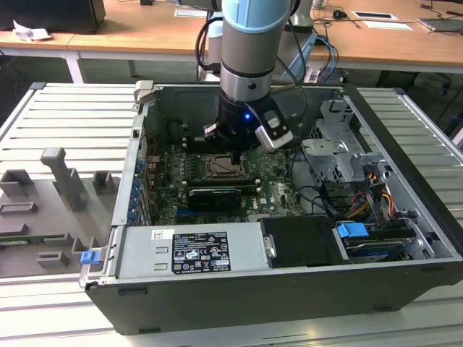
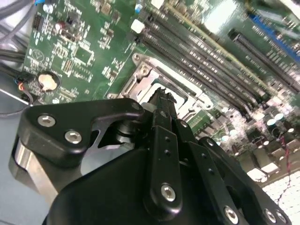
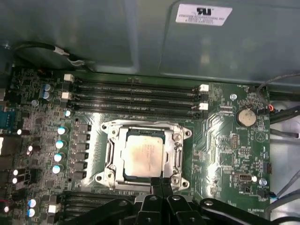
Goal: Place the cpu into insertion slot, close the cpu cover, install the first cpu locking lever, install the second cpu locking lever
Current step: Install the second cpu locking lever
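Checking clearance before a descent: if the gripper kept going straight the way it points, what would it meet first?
Probably the cpu cover edge at the insertion slot, beside the cpu; depth is unclear. The gripper points there.

Hand (image 3: 161,183) down, fingers apparently together.

Open from above, crowded at the sides

The insertion slot (image 3: 143,157) lies uncovered beneath the hand (image 3: 161,185); memory slots (image 3: 136,96) flank both sides, drive cage (image 1: 340,148) and cables (image 1: 318,195) beyond.
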Tool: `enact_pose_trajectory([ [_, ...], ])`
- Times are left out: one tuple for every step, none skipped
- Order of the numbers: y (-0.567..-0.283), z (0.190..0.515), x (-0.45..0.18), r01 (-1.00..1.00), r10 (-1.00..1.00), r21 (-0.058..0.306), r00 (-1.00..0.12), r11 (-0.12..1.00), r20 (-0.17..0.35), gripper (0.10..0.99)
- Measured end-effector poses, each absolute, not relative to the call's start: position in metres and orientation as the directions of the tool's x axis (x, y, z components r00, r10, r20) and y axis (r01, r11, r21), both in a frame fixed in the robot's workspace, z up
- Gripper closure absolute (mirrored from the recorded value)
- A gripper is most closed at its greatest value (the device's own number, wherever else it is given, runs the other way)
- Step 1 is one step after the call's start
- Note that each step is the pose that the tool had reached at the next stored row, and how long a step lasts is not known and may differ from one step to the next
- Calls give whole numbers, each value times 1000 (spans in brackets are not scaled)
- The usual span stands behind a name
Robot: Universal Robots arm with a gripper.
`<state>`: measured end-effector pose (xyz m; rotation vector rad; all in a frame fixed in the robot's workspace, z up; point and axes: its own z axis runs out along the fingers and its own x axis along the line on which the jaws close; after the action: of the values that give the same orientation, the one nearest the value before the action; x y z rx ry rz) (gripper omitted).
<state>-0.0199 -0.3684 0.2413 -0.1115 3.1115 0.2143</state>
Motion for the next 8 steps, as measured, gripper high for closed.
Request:
enact_pose_trajectory([
  [-372, 241, -20, -73, -70, 136, -997, 988, -26, 980],
  [-374, 241, -20, -73, -70, 138, -997, 988, -26, 980],
  [-377, 241, -21, -73, -70, 147, -997, 986, -26, 980],
  [-378, 240, -23, -73, -70, 153, -997, 986, -26, 980],
  [-379, 239, -24, -73, -70, 154, -997, 985, -26, 980],
  [-380, 239, -28, -73, -70, 156, -997, 985, -26, 980],
  [-382, 238, -29, -74, -70, 157, -997, 985, -26, 980],
  [-383, 238, -29, -74, -70, 157, -997, 985, -27, 980],
])
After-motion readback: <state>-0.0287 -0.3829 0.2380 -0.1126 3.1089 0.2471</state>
